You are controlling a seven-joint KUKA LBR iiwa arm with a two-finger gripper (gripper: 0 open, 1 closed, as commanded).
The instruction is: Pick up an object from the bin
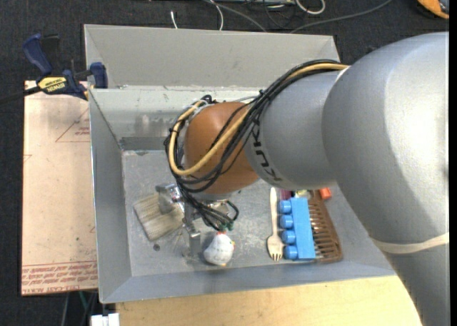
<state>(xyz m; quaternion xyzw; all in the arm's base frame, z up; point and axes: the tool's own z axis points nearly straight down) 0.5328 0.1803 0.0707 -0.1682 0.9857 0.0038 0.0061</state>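
Note:
My gripper hangs low over the left half of the bin floor, under the orange wrist cover. A pale, ribbed, brush-like block lies right beside it on the left, touching or nearly touching it. Just below and to the right of the gripper, by the bin's near wall, sits a whitish rounded thing with a small red spot on top. I cannot make out anything held in the gripper.
At the right side of the bin lie a blue studded block, a brown comb against it, a pale small fork and a small orange piece. The big arm covers the bin's right and back.

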